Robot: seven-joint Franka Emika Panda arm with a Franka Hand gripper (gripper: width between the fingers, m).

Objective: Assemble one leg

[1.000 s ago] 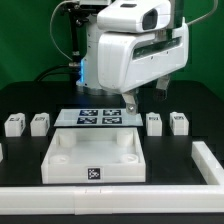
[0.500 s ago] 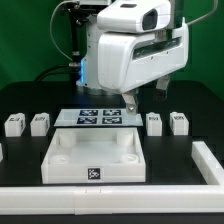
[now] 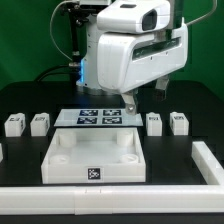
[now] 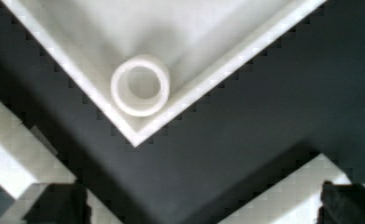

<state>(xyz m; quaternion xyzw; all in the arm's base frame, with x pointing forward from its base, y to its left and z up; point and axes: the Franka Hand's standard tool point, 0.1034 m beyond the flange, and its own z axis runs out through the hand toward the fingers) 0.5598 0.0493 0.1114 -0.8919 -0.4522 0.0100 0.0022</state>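
Observation:
Four small white legs with marker tags stand in a row on the black table: two at the exterior view's left (image 3: 12,125) (image 3: 39,123) and two at the right (image 3: 154,123) (image 3: 178,122). The large white square tray-like piece (image 3: 60,150) lies in front of them. My gripper (image 3: 128,103) hangs above the table behind that piece, its fingers sticking out below the arm's white body. In the wrist view one corner of the tray-like piece with its round socket (image 4: 140,86) lies below my gripper (image 4: 200,205). The dark fingertips (image 4: 54,203) stand wide apart with nothing between them.
The marker board (image 3: 97,117) lies flat between the two pairs of legs. A white raised rail (image 3: 208,165) runs along the table's front and the exterior view's right edge. A cable and the arm's base stand at the back.

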